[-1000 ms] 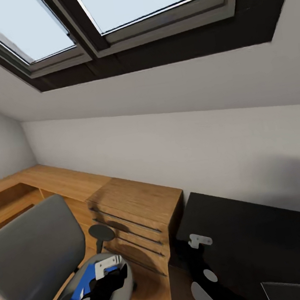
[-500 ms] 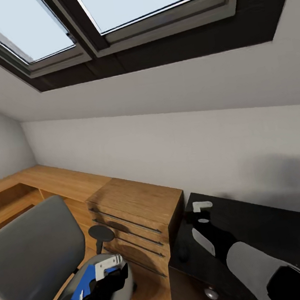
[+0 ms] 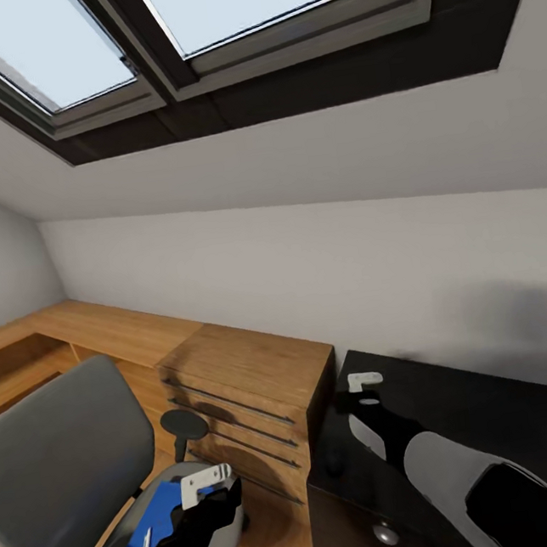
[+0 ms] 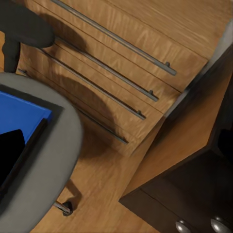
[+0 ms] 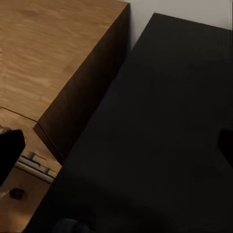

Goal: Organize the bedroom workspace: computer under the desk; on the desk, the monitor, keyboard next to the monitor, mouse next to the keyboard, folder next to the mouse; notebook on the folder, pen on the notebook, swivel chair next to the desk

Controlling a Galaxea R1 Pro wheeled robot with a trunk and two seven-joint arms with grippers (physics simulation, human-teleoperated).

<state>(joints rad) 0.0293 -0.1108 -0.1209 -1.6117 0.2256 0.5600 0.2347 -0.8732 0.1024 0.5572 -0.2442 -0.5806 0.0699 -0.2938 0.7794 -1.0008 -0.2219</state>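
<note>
Blue folder (image 3: 150,520) sits on the swivel chair (image 3: 58,471) seat at lower left, our left end effector (image 3: 201,488) right over it; can't tell if either end effector's closed. Right end effector (image 3: 364,380) hovers over the black table (image 3: 497,417). Looks like we're on the folder step: grab, then carry across.

black arms (image 3: 387,431), grey panels, white brackets

The desk (image 3: 497,417) top is glossy black; the drawer chest (image 3: 246,397) at its nine o'clock is grained wood with metal bars; the chair (image 3: 58,471) is grey cloth.
</note>
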